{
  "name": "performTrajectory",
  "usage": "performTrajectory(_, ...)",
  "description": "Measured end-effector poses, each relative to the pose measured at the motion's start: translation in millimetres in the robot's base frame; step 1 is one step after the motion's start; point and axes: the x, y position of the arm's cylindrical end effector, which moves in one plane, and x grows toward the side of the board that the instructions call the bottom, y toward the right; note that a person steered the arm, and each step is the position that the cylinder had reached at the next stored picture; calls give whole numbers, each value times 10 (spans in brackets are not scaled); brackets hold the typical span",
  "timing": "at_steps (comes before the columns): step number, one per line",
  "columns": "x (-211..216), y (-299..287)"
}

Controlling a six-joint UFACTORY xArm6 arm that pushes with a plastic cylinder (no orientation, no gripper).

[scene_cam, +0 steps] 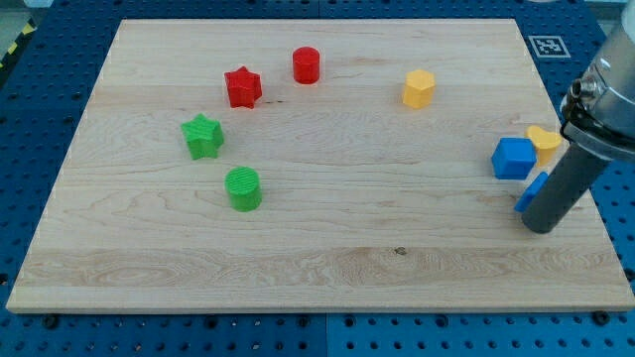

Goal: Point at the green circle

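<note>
Green circle (243,188) far toward view's left of my tip (539,228); no jaws, plain rod.

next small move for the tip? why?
Probably slide my tip toward the view's left, slightly up the view: the green circle sits far across the board, and the tip is at the right edge beside the blue cube. That path looks free of blocks.

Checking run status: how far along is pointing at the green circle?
Nothing looks done. My tip sits at the view's right edge beside the blue blocks. The green circle is far off at the view's left, below the green star. The whole approach across the board remains.
</note>
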Motion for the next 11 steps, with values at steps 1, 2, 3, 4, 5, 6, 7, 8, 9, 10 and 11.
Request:
performTrajectory(1,-171,0)
performTrajectory(2,-229,-77)
performTrajectory(3,-228,-810)
performTrajectory(4,0,-1563)
performTrajectory(5,271,-2492)
performTrajectory(6,323,-3642)
performTrajectory(7,-58,-4149)
performTrajectory(8,-219,-4115)
performTrajectory(9,-221,-3928)
performTrajectory(10,-224,-3343)
performTrajectory(11,-255,-2625)
